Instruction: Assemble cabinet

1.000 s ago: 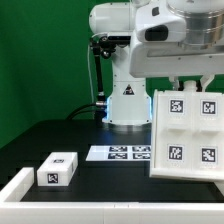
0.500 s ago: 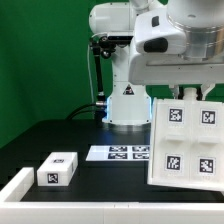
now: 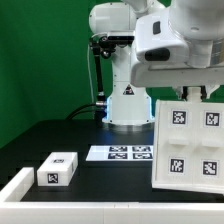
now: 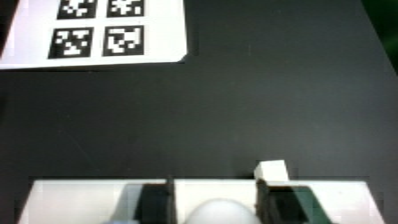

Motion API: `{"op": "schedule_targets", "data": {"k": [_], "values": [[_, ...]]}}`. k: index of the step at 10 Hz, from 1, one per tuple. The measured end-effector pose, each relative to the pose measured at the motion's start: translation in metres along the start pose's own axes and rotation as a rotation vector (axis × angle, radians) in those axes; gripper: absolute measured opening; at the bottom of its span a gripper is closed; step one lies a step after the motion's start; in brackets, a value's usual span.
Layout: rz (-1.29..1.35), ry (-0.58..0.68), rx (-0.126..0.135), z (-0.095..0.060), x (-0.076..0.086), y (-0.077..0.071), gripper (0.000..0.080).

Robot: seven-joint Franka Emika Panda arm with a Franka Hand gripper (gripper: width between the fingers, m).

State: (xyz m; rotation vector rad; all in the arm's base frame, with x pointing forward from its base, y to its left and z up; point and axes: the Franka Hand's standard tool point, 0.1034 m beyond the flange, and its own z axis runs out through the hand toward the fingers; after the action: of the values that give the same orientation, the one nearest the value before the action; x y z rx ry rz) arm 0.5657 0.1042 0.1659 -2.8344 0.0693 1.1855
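Note:
The cabinet (image 3: 190, 145) is a large white body with tags on its face, held above the table at the exterior view's right. My gripper (image 3: 193, 95) grips its upper edge from above and is shut on it. In the wrist view the cabinet's white edge (image 4: 80, 200) runs across between the dark fingers (image 4: 157, 203), with a rounded white part in the middle of my gripper (image 4: 219, 206). A small white stub (image 4: 276, 172) rises from that edge.
The marker board (image 3: 120, 153) lies flat in front of the robot base and also shows in the wrist view (image 4: 98, 30). A small white tagged block (image 3: 57, 170) sits at the exterior view's left. A white border piece (image 3: 14, 186) lies at the near left corner.
The cabinet and my gripper have shifted toward the exterior view's right and a little lower. The small block and the marker board have not moved.

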Motion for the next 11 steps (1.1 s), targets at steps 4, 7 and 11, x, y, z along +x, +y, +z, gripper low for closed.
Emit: {"op": "schedule_targets", "data": {"k": [4, 7, 11], "values": [[0.001, -0.010, 0.000, 0.006, 0.005, 0.000, 0.0209], [0.006, -0.034, 0.001, 0.019, 0.013, 0.003, 0.0209], [-0.009, -0.039, 0.000, 0.020, 0.014, 0.002, 0.0209]]}}
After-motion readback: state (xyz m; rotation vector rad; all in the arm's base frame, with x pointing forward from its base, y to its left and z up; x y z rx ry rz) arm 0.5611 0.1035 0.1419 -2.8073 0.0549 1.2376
